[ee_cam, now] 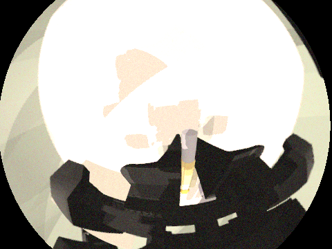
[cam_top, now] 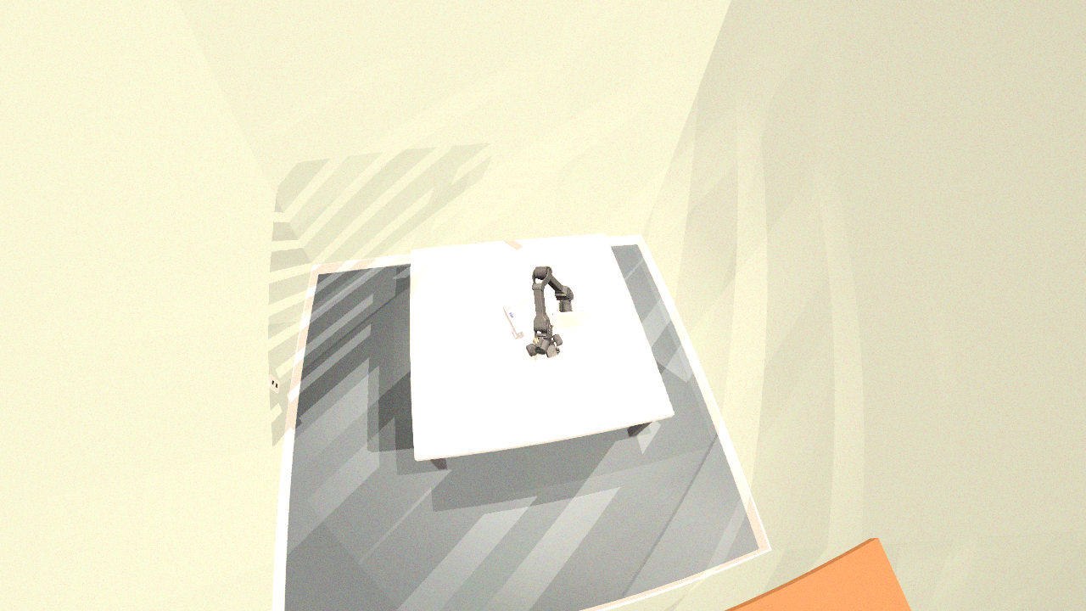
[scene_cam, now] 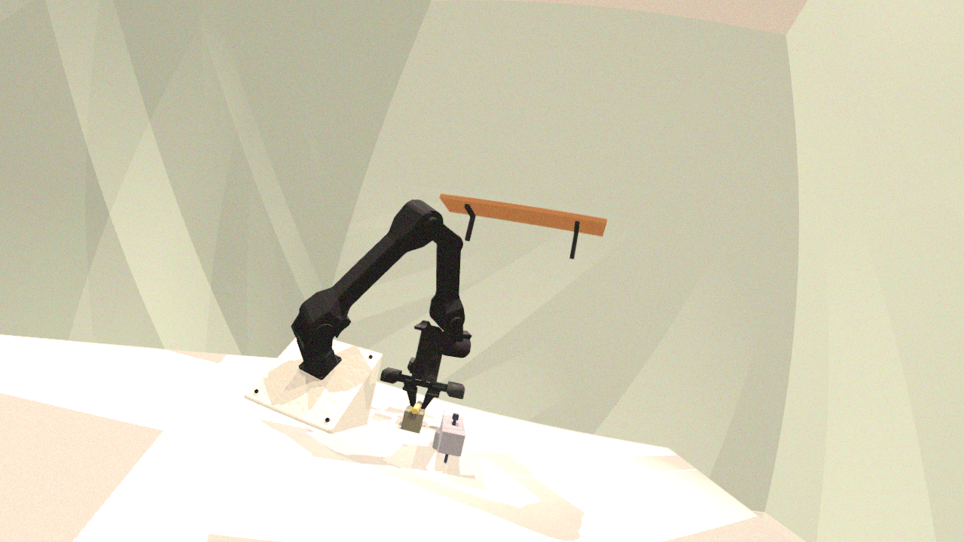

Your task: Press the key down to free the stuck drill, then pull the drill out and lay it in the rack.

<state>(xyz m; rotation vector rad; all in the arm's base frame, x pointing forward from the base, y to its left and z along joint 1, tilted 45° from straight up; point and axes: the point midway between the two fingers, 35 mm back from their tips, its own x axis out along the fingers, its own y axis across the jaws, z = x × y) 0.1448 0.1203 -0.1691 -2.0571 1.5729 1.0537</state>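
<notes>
The drill is a slim rod, grey with a yellow band in the wrist view. My gripper is shut on it. In the exterior view the yellow part shows right at the top of a small olive-grey block, which looks like the rack; whether the drill touches it I cannot tell. A pale grey housing stands to the right of the block in the exterior view. A dark blue piece, perhaps the key, stands on its top, and a dark rod shows below its front.
A white wedge-shaped base carries the arm, left of the small block in the exterior view. All stand on a white table. An orange shelf hangs on the far wall.
</notes>
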